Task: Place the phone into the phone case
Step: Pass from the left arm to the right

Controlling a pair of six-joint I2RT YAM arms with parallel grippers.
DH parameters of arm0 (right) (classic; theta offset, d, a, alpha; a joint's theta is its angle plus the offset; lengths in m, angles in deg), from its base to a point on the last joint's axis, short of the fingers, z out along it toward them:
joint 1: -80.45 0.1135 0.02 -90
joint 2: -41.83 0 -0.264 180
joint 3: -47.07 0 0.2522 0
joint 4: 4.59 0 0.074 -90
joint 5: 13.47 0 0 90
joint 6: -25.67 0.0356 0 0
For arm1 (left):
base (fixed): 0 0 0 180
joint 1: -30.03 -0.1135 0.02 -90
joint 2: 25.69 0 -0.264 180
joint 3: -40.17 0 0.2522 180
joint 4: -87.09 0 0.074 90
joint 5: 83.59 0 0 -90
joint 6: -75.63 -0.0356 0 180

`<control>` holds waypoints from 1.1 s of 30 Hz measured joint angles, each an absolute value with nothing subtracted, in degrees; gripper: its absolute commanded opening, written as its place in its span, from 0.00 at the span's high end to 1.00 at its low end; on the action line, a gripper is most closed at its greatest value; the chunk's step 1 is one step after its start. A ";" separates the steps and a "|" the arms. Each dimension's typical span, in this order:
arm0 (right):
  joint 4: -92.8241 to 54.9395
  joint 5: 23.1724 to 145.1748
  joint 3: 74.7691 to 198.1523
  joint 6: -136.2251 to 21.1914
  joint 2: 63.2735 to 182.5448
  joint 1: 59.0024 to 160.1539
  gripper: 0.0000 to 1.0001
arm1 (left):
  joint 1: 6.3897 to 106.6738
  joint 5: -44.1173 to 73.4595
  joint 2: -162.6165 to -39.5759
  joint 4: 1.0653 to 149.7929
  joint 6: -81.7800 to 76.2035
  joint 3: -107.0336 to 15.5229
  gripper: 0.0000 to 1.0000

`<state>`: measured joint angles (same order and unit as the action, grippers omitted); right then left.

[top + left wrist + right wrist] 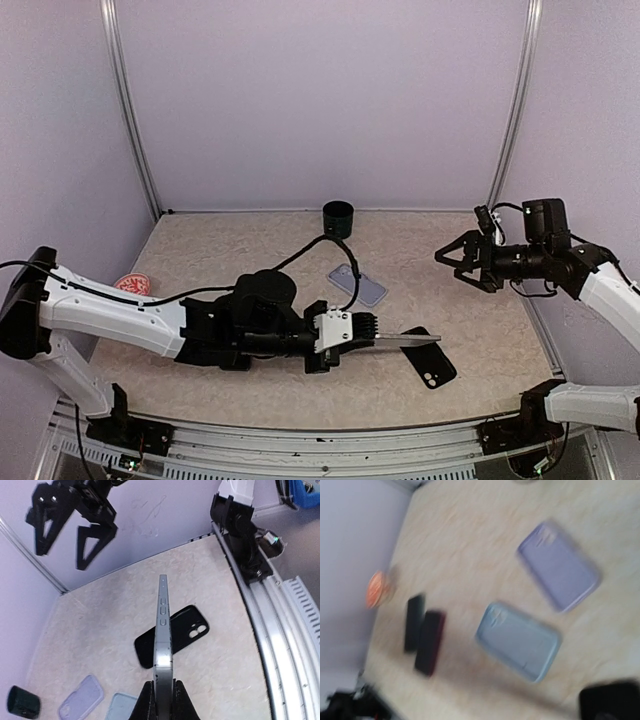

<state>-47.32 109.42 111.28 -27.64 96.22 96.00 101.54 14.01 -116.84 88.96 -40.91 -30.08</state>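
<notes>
Left gripper (161, 695): clamped on phone (162, 630), edge-up above black case (182, 640) on table | Right gripper (452, 265): fingers apart, raised well aside | You: roll phone flat, match camera corner to cutout, seat one edge first.

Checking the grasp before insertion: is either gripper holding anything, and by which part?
The left gripper clamps the phone by its near end, edge-up, near the black case. The right gripper is open and empty.
</notes>
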 measured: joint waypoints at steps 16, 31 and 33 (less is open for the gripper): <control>-30.53 130.99 95.33 -15.38 99.04 96.96 0.03 | 111.35 -4.64 -107.82 128.85 -77.35 -8.15 1.00; -18.49 138.62 93.80 -3.67 98.95 98.80 0.07 | 114.37 -11.24 -115.82 140.22 -92.45 -5.14 1.00; -18.38 138.77 93.75 -3.16 98.95 99.65 0.08 | 114.26 -11.24 -116.04 141.11 -93.19 -5.14 1.00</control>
